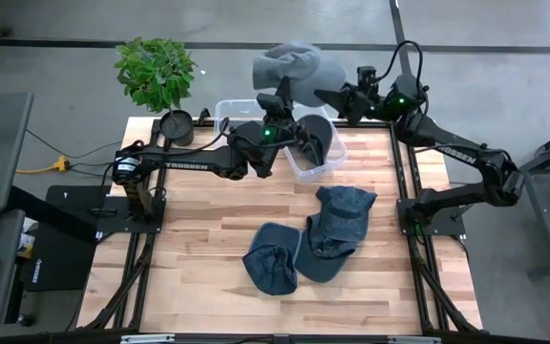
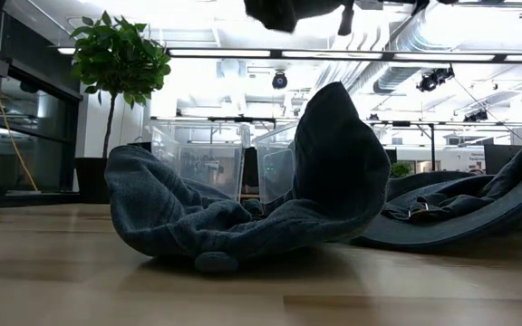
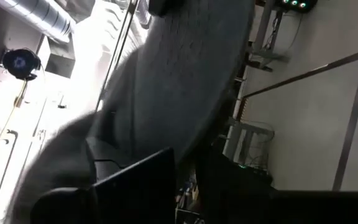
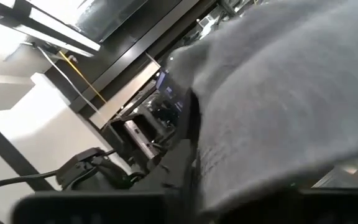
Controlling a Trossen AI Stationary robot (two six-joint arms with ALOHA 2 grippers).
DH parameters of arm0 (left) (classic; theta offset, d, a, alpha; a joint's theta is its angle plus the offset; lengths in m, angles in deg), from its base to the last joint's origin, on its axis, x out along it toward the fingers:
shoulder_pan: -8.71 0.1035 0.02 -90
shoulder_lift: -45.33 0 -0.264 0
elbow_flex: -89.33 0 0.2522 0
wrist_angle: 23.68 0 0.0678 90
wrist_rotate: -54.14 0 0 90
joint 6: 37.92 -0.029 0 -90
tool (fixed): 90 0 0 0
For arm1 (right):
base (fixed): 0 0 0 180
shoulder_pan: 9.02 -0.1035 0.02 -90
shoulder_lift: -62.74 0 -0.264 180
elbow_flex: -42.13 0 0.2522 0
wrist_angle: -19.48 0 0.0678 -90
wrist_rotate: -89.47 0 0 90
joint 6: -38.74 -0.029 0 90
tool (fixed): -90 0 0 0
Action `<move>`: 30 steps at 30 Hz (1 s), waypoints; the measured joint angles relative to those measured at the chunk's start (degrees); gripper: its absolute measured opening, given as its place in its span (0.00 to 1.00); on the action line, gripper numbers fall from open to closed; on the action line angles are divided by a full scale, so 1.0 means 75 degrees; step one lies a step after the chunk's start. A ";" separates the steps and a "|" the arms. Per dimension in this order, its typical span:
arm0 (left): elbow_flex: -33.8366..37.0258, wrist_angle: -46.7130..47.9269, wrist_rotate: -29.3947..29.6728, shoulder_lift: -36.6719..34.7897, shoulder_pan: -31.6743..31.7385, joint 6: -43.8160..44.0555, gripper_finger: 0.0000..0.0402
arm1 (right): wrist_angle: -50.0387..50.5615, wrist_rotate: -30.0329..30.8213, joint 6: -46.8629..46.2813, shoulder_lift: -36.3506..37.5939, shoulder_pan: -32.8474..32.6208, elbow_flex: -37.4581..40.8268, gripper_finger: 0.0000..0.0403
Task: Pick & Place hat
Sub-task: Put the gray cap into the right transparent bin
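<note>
- A grey hat (image 1: 299, 72) is held up in the air at the upper middle of the high view, above the far edge of the tabletop (image 1: 208, 248) and over the clear bin (image 1: 306, 162); a dark part of the robot's arm shows at the top of the low view.
- The hat is reached from both sides: the left gripper (image 1: 280, 100) is seen beneath its lower edge, and the right gripper (image 1: 332, 98) at its right edge.
- The left fingers are closed, apparently on the hat's fabric, which fills the left wrist view.
- Grey fabric lies against the right fingers in the right wrist view, but whether they are clamped or parted cannot be told.
- A dark hat (image 1: 315, 141) is already seen lying inside the clear bin, which sits at the upper middle of the tabletop.
- Two blue hats are left on the tabletop at the lower middle of the high view: one (image 1: 337, 222) to the right, the other (image 1: 272, 256) just beside it to the left, their edges touching.
- A second clear bin (image 1: 229, 113) stands behind the left arm, and a potted plant (image 1: 158, 72) at the upper left corner.
- By judgement, one hat is placed, one is in hand awaiting release, and two are yet to be picked.
</note>
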 joint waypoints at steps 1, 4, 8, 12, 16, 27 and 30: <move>0.0003 0.0000 -0.0016 0.0002 0.0002 0.0000 0.00 | 0.0002 0.0000 0.0045 0.0000 0.0018 0.0000 0.06; 0.0003 0.0007 -0.0153 0.0003 0.0003 0.0002 0.00 | -0.0004 -0.0041 0.0175 0.0000 0.0055 -0.0003 0.03; 0.0009 0.0188 -0.0720 0.0006 0.0003 -0.0032 0.00 | 0.0037 -0.0041 0.0131 0.0006 0.0052 -0.0006 0.02; 0.0015 0.0505 -0.1220 0.0009 0.0003 -0.0039 0.00 | 0.0037 -0.0043 0.0094 0.0006 0.0052 -0.0009 0.02; 0.0020 0.0956 -0.1539 0.0015 0.0044 -0.0076 0.03 | 0.0139 -0.0377 0.0039 0.0009 0.0045 -0.0010 0.01; 0.0029 0.1139 -0.1411 0.0020 0.0137 -0.0108 0.09 | 0.0722 -0.0746 0.0134 0.0009 -0.0107 -0.0017 0.01; -0.0001 0.1555 -0.1192 0.0020 0.0137 0.0024 0.02 | 0.0786 -0.0783 0.0133 0.0003 -0.0100 -0.0017 0.01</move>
